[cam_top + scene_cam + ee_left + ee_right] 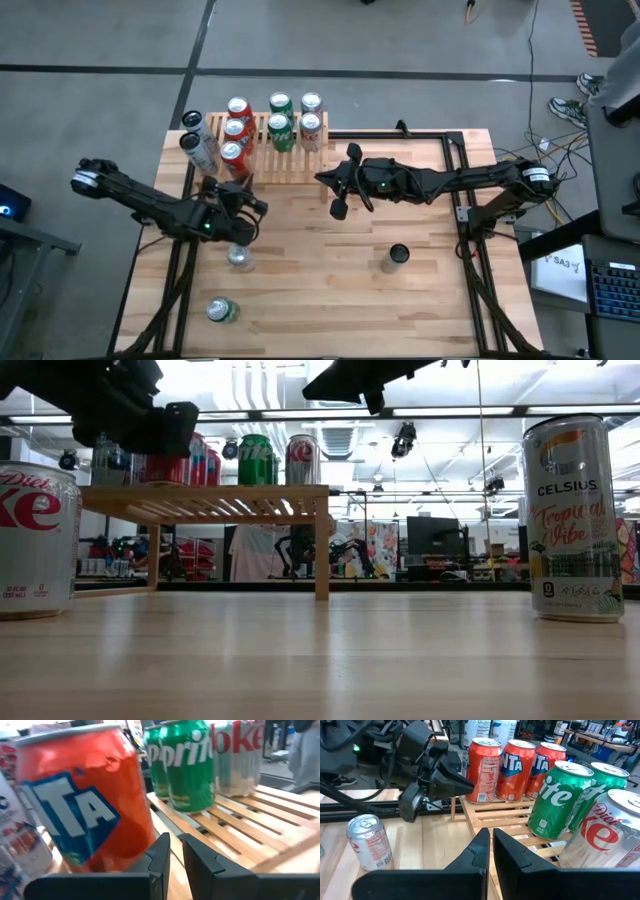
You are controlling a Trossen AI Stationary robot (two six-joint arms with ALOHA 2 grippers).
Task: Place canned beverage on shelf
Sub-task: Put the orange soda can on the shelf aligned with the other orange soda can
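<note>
Two cans stand closest to the table-level camera: a silver Diet Coke can (35, 540) at one edge and a tall pale Celsius can (574, 518) at the other, both upright on the bare light-wood table (320, 660). Beyond them sits the low slatted light-wood shelf (285, 160), already carrying orange-red Fanta cans (236, 130), green Sprite cans (281, 125) and silver Diet Coke cans (311, 122), all upright. From above, the left gripper (240, 195) hangs right at the shelf's front corner, just beside the nearest Fanta can (82, 800), which fills its wrist view; its fingers are drawn nearly together with nothing between them, so it looks to have let go of that can. The right gripper (338, 205) hovers near the shelf's front edge, fingers pressed shut and empty. Loose cans remain well apart from the shelf: a silver one (240, 258) just below the left gripper, a green one standing near the table's front edge (221, 311), and a dark-topped one (397, 257) on the right arm's side. The left arm is nearer the silver can, which stands upright, so a sideways grasp probably suits it.
</note>
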